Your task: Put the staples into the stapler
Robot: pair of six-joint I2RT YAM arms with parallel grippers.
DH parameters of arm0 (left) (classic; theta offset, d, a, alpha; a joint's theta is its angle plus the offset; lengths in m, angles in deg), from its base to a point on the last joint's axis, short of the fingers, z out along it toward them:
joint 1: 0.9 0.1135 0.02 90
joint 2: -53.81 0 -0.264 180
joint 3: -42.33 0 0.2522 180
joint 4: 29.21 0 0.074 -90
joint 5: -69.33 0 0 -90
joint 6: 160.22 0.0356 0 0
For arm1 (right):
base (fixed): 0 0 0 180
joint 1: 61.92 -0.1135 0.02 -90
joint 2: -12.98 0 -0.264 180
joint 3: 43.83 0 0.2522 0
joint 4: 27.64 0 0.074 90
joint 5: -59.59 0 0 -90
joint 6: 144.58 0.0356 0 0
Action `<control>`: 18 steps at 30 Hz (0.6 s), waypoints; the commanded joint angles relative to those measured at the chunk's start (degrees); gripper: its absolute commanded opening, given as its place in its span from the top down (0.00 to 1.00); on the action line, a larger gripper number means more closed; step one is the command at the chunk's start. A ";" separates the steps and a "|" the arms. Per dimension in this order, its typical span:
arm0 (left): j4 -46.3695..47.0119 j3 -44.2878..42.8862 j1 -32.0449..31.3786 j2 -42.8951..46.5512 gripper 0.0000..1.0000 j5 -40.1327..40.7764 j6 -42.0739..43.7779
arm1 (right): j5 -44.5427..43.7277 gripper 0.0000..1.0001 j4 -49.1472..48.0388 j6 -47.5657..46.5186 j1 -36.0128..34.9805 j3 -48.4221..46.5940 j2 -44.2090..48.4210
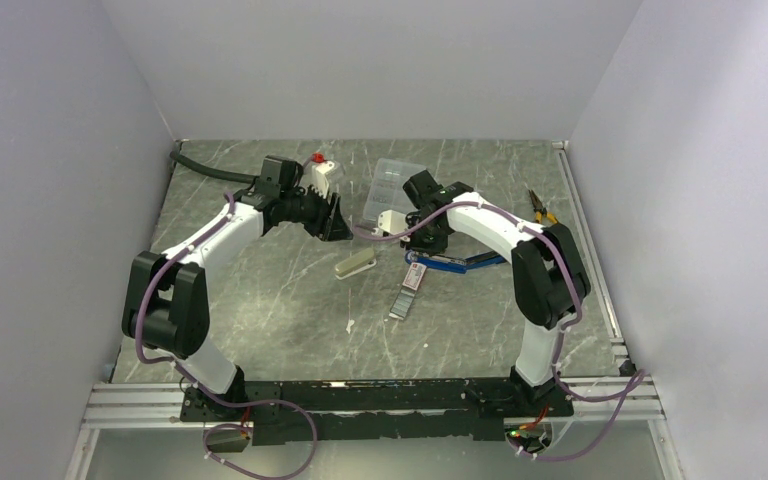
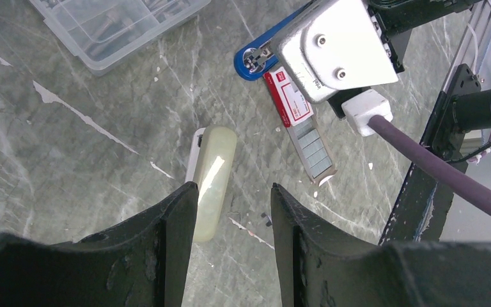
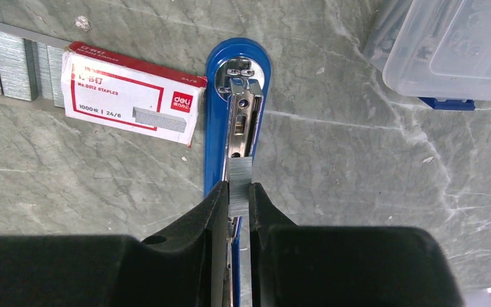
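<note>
Right gripper pinched narrow on a short strip of staples; strip sits over the open metal channel of the blue stapler; cannot tell whether strip and channel touch; stapler lies flat on the grey marbled table; just beside it, the white box with red border, spare staples poking out of its far end; left gripper about half open, nothing between the fingers, hanging above a pale oblong block on the table; clear case further back.
</note>
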 commanded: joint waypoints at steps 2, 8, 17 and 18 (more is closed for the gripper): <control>-0.07 -2.26 0.07 0.18 0.49 -1.43 0.16 | -1.74 0.88 0.48 0.78 -0.04 -2.03 -0.52; 0.02 -2.47 0.09 -0.01 0.49 -1.53 0.10 | -2.62 0.88 0.48 0.61 -0.07 -2.04 -0.95; -0.36 -2.61 0.18 -0.02 0.49 -1.36 0.45 | -3.21 0.88 0.31 0.55 -0.15 -2.07 -1.36; -0.36 -2.66 0.18 -0.02 0.49 -1.41 0.47 | -3.40 0.88 0.31 0.48 -0.14 -2.07 -1.45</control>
